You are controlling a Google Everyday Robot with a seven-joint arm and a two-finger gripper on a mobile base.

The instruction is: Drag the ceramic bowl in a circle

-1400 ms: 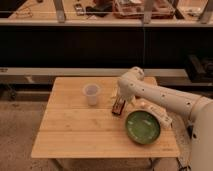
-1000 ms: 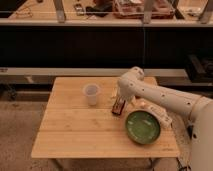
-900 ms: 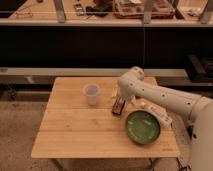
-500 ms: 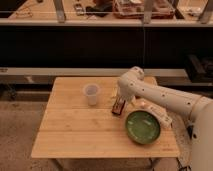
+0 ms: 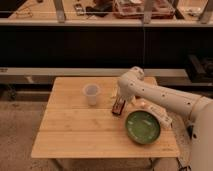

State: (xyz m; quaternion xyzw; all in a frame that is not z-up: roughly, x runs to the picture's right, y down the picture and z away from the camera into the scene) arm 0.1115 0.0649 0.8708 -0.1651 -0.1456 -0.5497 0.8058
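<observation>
Wide, shallow, round, green glazed ceramic bowl (image 5: 143, 127): resting on the front right part of the light wooden slatted table (image 5: 75, 135), close to the right edge.

Dark gripper (image 5: 118, 106): pointed down at the tabletop, just beside the bowl's rear left rim. Opening width: cannot be told. Contact with the rim: none.

Small translucent whitish plastic cup (image 5: 91, 94): upright, near the gripper on its left, well apart from the bowl.

White arm (image 5: 160, 97): crossing above the table's rear right area, behind the bowl.
</observation>
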